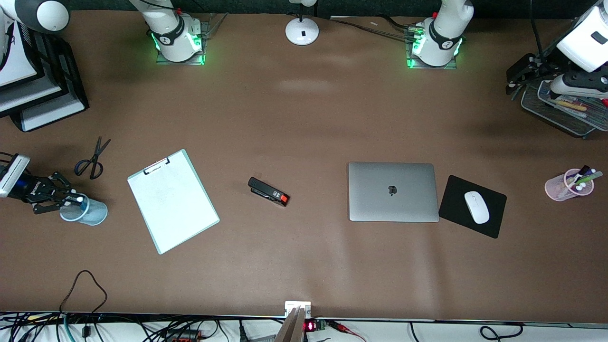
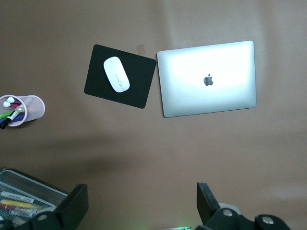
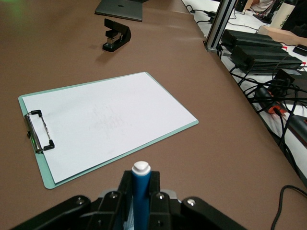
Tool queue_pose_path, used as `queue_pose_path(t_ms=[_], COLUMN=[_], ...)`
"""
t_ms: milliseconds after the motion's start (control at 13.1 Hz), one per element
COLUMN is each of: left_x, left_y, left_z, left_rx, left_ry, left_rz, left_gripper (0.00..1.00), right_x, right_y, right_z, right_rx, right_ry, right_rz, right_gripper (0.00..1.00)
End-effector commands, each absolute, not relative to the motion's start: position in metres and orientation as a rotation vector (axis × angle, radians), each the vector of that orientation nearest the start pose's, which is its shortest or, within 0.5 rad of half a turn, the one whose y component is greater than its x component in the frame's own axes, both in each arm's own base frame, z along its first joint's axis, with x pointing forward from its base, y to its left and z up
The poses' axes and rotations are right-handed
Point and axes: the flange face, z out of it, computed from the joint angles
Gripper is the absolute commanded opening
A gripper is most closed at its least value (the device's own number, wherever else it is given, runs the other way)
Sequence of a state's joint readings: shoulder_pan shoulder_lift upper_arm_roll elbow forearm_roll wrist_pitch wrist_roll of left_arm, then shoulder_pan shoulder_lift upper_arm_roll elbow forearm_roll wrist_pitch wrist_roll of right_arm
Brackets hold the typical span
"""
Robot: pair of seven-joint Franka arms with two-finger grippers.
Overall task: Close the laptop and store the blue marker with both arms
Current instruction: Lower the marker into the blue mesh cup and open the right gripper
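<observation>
At the left edge of the front view, the right gripper (image 1: 71,198) is pinching the blue marker (image 3: 140,191) over the rim of a pale blue cup (image 1: 85,211) — white end up. The laptop (image 1: 393,191) is lying shut (logo up) right of centre, beside the black mousepad (image 1: 458,199). The left gripper (image 2: 139,208) is hanging spread over a mesh tray (image 1: 555,116) at upper right — waiting

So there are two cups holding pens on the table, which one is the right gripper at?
The light blue cup near the scissors. The right gripper holds the blue marker over it; the pink cup stands untouched.
</observation>
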State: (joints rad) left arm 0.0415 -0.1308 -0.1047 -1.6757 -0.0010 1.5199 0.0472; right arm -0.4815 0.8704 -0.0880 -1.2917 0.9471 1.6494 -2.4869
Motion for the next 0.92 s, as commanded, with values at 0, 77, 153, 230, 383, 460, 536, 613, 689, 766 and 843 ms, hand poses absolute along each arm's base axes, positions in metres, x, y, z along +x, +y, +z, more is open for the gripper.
queue_pose_path(t_ms=[0,77,153,230,383,460,536,613,689,766,843], left_x=[0.505,0.505,0.505,0.506,0.506,0.506,0.506,0.506,0.506,0.506,0.508], left_y=[-0.033,-0.034,-0.034,-0.034,-0.034,-0.035,-0.035,-0.035,-0.036,-0.036,-0.035], left_z=[0.639,0.639,0.639,0.639,0.638,0.638,0.639,0.639,0.638,0.637,0.634], left_rx=[-3.120,-3.119,-3.119,-3.119,-3.119,-3.117,-3.117,-3.118,-3.119,-3.119,-3.120], left_ry=[0.190,0.194,0.194,0.194,0.192,0.197,0.197,0.197,0.199,0.199,0.199], left_rz=[0.061,0.061,0.061,0.059,0.061,0.061,0.059,0.059,0.061,0.064,0.071], left_gripper=[1.00,1.00,1.00,1.00,1.00,1.00,1.00,1.00,1.00,1.00,1.00], right_x=[0.647,0.646,0.644,0.644,0.645,0.645,0.645,0.645,0.643,0.643,0.641], right_y=[-0.307,-0.309,-0.311,-0.311,-0.311,-0.311,-0.312,-0.313,-0.314,-0.315,-0.314], right_z=[0.214,0.213,0.210,0.210,0.217,0.220,0.225,0.229,0.232,0.245,0.258], right_rx=[2.295,2.300,2.312,2.314,2.336,2.362,2.391,2.413,2.455,2.484,2.537], right_ry=[2.354,2.350,2.342,2.343,2.333,2.321,2.306,2.297,2.289,2.281,2.290], right_rz=[1.514,1.514,1.515,1.514,1.515,1.512,1.499,1.487,1.478,1.456,1.401], right_gripper=[0.02,0.02,0.02,0.06,0.99,1.00,1.00,1.00,1.00,1.00,1.00])
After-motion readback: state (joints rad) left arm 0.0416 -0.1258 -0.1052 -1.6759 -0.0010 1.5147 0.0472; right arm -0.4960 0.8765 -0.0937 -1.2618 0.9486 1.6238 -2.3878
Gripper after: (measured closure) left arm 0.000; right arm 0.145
